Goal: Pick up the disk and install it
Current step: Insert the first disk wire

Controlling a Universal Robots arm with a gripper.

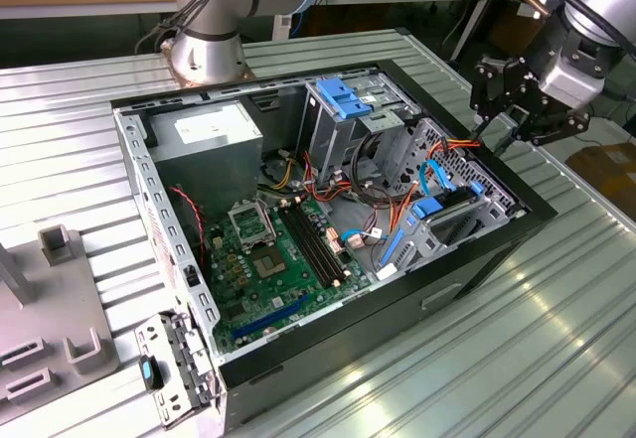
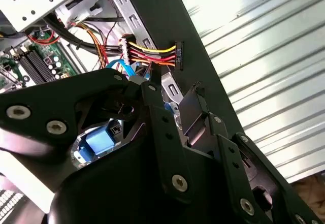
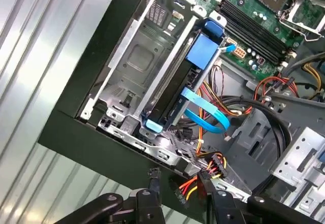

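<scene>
Above the case's right-hand edge, the black two-fingered gripper (image 1: 509, 120) hangs with fingers spread, holding nothing.
Just below it the black case rim (image 3: 86, 132), then the flat dark disk in blue plastic rails (image 3: 185, 82) in its metal bay (image 3: 132, 66), long axis running away from the fingertips (image 3: 152, 176); cables (image 3: 208, 115) crowd one side.

Your black gripper (image 1: 500, 110) hangs off a silver-grey arm (image 1: 596, 21) over a black-framed computer case (image 1: 328, 349) on a pale ribbed metal table (image 1: 517, 359). Inside, the dark disk (image 3: 175, 89) shows bright blue carrier rails, a thin light-blue ribbon cable (image 3: 205, 113) looping just beside it. The motherboard (image 1: 268, 269) is green with black memory slots. Red, yellow, orange and black strands band the power cable (image 2: 152, 54). The power supply (image 1: 214, 135) is plain grey.
</scene>
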